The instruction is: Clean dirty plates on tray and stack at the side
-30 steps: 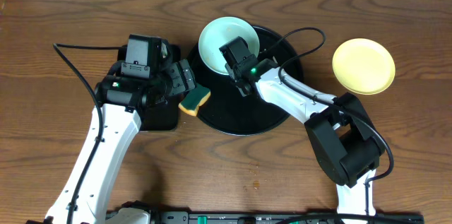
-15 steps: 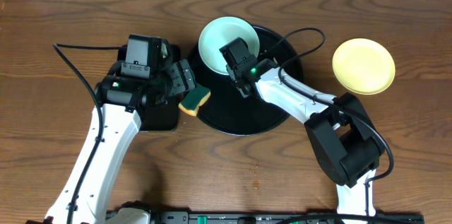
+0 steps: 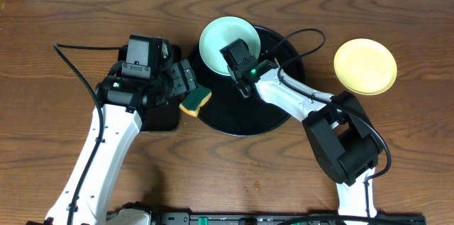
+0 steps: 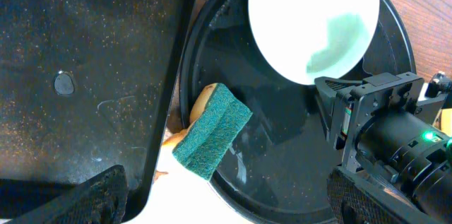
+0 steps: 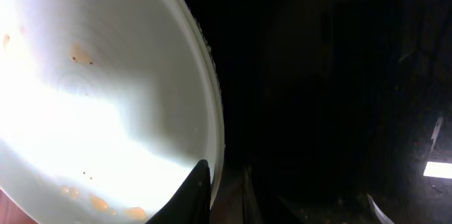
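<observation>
The mint plate (image 3: 221,40) is overhanging the tray (image 3: 273,115) at its upper-left rim. The right pincer (image 3: 233,49) is sitting at the plate's edge, nearly closed, grip impossible to tell. The left pincer (image 3: 183,77) is gaping wide, empty, beside the tray.

Left gripper (image 3: 186,79) spread wide, arm bent; right gripper (image 5: 222,194) with jaws close together, arm outstretched.
</observation>
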### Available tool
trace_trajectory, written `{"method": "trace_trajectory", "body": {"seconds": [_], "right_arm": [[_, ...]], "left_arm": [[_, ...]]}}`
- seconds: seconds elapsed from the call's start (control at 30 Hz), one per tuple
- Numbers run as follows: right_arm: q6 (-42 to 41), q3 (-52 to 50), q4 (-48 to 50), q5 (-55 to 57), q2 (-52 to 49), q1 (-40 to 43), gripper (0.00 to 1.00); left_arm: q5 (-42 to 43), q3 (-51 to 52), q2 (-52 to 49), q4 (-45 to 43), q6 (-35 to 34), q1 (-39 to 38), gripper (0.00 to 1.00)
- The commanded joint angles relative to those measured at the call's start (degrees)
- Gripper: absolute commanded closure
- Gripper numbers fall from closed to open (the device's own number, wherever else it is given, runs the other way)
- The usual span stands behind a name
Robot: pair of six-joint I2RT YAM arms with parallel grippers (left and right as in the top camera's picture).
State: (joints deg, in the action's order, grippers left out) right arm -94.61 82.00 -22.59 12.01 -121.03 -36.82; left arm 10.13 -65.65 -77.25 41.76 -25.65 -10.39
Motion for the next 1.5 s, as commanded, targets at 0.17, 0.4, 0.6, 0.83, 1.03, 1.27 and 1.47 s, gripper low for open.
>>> {"method": "trace_trajectory", "body": {"seconds": [0.17, 0.4, 0.6, 0.83, 1.03, 1.27, 1.47], "right_arm": [[-0.5, 0.4, 0.2, 2.8, -1.0, 0.2, 0.97], [2.9, 0.5, 1.7, 3.0, -0.3, 0.7, 0.99], [9.8, 0.6, 0.5, 3.6, 2.8, 1.3, 0.99], [22.4, 0.6, -3.3, 0.9, 6.1, 4.8, 0.99], [29.7, 0.6, -5.7, -6.6, 7.6, 9.7, 0.99], [42.3, 0.6, -10.8, -11.0, 7.9, 14.8, 0.99], [46.5, 0.6, -8.8, -13.7, 7.9, 16.2, 0.79]], "left_arm": [[-0.7, -0.6, 0.1, 0.0, 0.2, 0.2, 0.1], [-0.7, -0.6, 0.1, 0.0, 0.2, 0.2, 0.1], [-0.7, -0.6, 0.1, 0.0, 0.2, 0.2, 0.1], [-0.7, -0.6, 0.1, 0.0, 0.1, 0.2, 0.1], [-0.7, -0.6, 0.1, 0.0, 0.2, 0.2, 0.1], [-0.7, -0.6, 0.1, 0.0, 0.2, 0.2, 0.1], [-0.7, -0.6, 0.1, 0.0, 0.2, 0.2, 0.1]]}}
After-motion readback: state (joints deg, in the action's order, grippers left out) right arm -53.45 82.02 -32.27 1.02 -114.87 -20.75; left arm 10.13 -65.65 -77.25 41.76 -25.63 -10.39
